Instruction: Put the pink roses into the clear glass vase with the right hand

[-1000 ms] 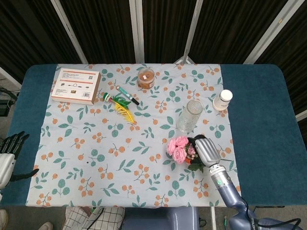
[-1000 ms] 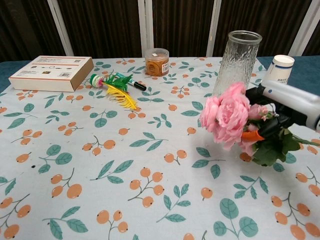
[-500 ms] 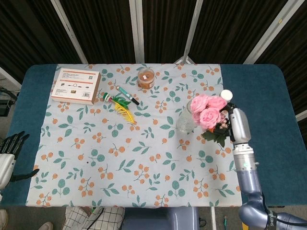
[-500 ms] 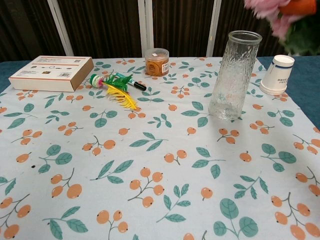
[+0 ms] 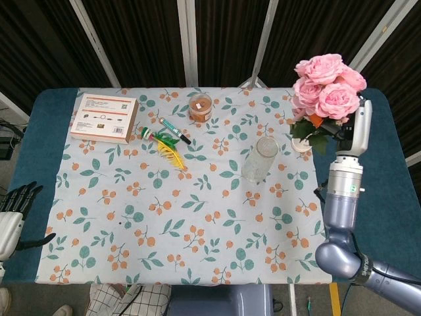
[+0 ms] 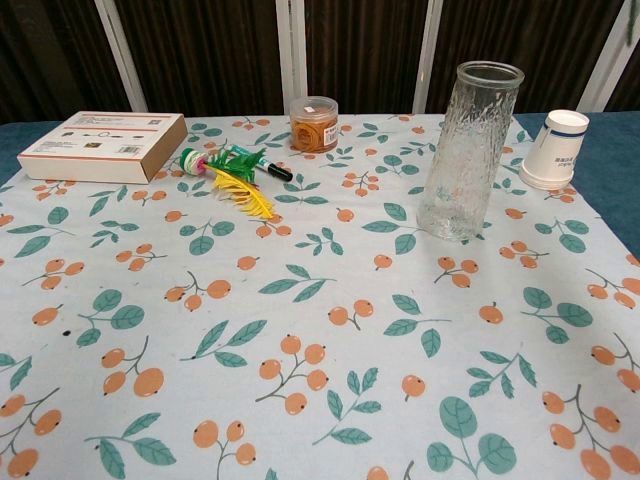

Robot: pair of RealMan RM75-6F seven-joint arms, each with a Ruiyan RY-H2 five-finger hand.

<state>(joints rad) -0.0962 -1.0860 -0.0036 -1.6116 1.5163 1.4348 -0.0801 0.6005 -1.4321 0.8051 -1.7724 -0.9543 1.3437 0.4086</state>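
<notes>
My right hand (image 5: 358, 126) holds the bunch of pink roses (image 5: 325, 87) high in the air, up and to the right of the clear glass vase (image 5: 259, 159). Green leaves hang under the blooms. The vase stands upright and empty on the flowered cloth, seen also in the chest view as the tall ribbed vase (image 6: 467, 150). The roses and the right hand are out of the chest view. My left hand (image 5: 14, 209) rests at the table's left front edge, fingers apart, holding nothing.
A white paper cup (image 6: 557, 150) stands right of the vase. At the back lie a flat box (image 5: 104, 118), an amber jar (image 5: 200, 107), a marker (image 5: 174, 131) and a yellow feather toy (image 5: 170, 153). The cloth (image 5: 164, 217) covers the table's middle.
The right hand has lifted the roses from the cloth near the front, past the vase, to high above the table's right side, out of the chest view.
</notes>
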